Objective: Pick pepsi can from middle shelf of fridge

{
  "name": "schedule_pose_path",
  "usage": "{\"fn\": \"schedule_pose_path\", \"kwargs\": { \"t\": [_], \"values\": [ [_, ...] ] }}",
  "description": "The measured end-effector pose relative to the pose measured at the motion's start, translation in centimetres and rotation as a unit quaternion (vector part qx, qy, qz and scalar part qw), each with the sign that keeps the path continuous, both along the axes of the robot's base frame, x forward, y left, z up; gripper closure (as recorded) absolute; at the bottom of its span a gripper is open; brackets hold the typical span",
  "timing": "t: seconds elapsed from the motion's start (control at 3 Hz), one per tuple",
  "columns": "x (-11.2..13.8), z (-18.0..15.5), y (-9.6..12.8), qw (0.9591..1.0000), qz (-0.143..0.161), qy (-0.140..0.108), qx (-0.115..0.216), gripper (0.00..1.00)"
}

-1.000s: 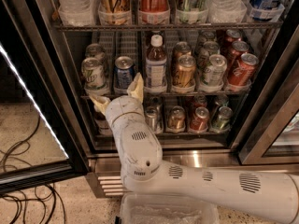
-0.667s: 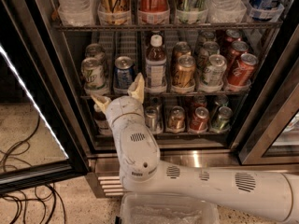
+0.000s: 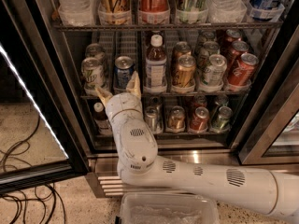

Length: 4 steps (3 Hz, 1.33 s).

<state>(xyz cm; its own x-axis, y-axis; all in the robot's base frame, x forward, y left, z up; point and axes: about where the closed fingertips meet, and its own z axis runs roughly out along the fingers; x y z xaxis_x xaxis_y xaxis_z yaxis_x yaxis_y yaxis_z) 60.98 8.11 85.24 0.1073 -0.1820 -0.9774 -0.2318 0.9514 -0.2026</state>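
While the gripper (image 3: pixel 119 90) hangs at the front rail of the middle shelf (image 3: pixel 168 94), fingers spread wide and empty, the pepsi can (image 3: pixel 124 71) stands just behind them beside a green-and-white can (image 3: pixel 92 72), likely light, rigid and slippery, best pinched across its mid-body.

The floor (image 3: pixel 70 202) was pale, speckled stone, lit more warmly at the left, where it showed behind a glass door (image 3: pixel 28 139) swung open. A thin bright strip of light (image 3: pixel 35 99) ran slantwise down that door. Above the strip the room lay dark, with no wall to be made out. Black cables (image 3: pixel 21 202) lay in loose loops on the floor at the lower left. A clear plastic tub (image 3: pixel 168 210) stood at the bottom edge. The gripper (image 3: pixel 117 85), its fingers spread, sat at the left end of the middle shelf (image 3: pixel 205 93).
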Motion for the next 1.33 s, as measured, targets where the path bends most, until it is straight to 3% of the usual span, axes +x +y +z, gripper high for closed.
{"fn": "schedule_pose_path", "kwargs": {
  "t": [0.33, 1.33],
  "values": [
    [0.9, 0.0, -0.3, 0.9998, -0.004, -0.002, 0.017, 0.26],
    [2.0, 0.4, -1.7, 0.999, -0.037, -0.012, 0.023, 0.33]
  ]
}}
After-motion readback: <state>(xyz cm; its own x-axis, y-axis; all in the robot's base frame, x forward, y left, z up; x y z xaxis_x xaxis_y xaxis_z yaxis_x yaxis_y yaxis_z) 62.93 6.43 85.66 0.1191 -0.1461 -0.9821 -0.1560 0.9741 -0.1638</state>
